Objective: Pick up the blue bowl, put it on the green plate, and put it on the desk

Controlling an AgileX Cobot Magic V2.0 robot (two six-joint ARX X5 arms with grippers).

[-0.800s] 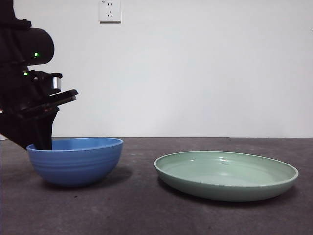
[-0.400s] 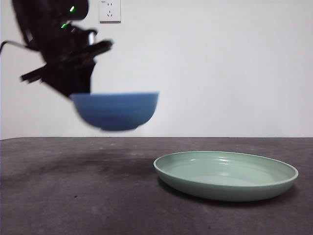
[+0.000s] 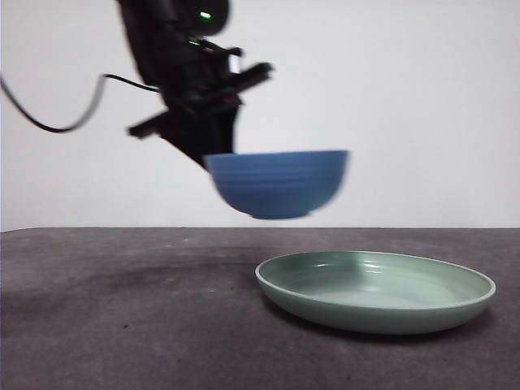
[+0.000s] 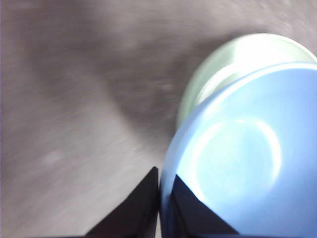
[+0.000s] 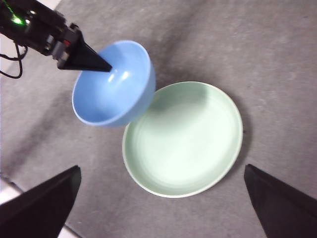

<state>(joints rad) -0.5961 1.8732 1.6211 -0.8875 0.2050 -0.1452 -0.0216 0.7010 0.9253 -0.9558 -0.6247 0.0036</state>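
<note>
Dark grey-brown and faintly speckled, the desk [image 3: 122,341] runs across the whole front view under a plain white wall [image 3: 406,106]. On it, toward the right side of that view, sits the green plate [image 3: 375,291], wide, shallow and glossy, flat on the surface.

Above the desk hangs the blue bowl [image 3: 278,184], upright and clear of the surface, its far edge over the near-left rim of the plate. It touches neither desk nor plate. The left gripper [image 4: 159,182] holds it by the rim: in the left wrist view the two black fingers [image 4: 141,206] are pinched narrowly together with the bowl's wall between them, one outside and one inside. From the front the arm comes down dark from the top left, with a black cable [image 3: 57,122] looping off to the side.

The right gripper [image 5: 161,198] waits high above the scene, looking down on bowl [image 5: 113,84] and plate [image 5: 183,139]; its fingers [image 5: 44,206] stand wide apart and hold nothing.
</note>
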